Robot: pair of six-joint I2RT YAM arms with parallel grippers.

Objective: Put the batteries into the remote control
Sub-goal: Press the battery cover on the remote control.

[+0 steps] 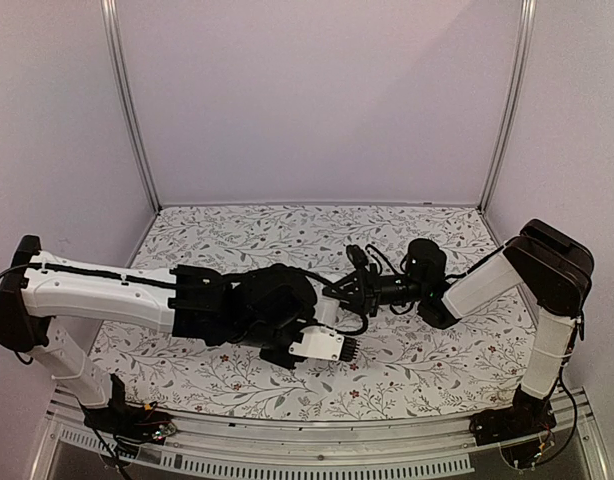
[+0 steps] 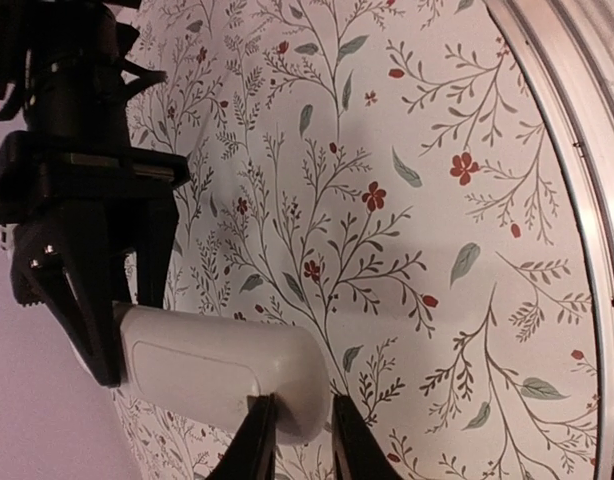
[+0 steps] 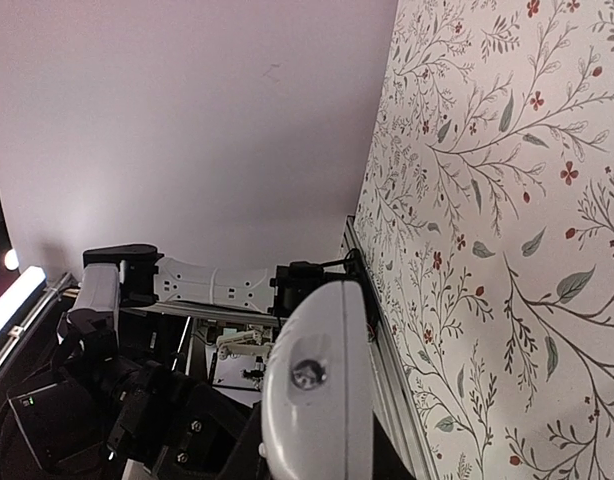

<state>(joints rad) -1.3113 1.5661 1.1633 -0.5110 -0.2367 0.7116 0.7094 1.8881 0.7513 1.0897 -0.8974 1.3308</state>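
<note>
The white remote control [image 2: 217, 365] is held off the table by my right gripper. Its plain back, with a seamed cover panel, faces the left wrist camera. My left gripper [image 2: 295, 408] is part open at its rounded end. My right gripper [image 2: 115, 312] is shut on the other end. In the right wrist view the remote [image 3: 317, 390] shows end-on with a small dark lens, between my right gripper's [image 3: 315, 462] fingers. In the top view the remote [image 1: 328, 312] is a white sliver between the left gripper [image 1: 309, 316] and the right gripper [image 1: 345, 294]. No batteries are in view.
The floral tablecloth [image 1: 287, 235] covers the table. A metal rail [image 1: 317, 440] runs along the near edge, also in the left wrist view [image 2: 587, 150]. Plain white walls enclose the back and sides. The left wrist's white camera housing [image 1: 317, 343] hangs below the grippers.
</note>
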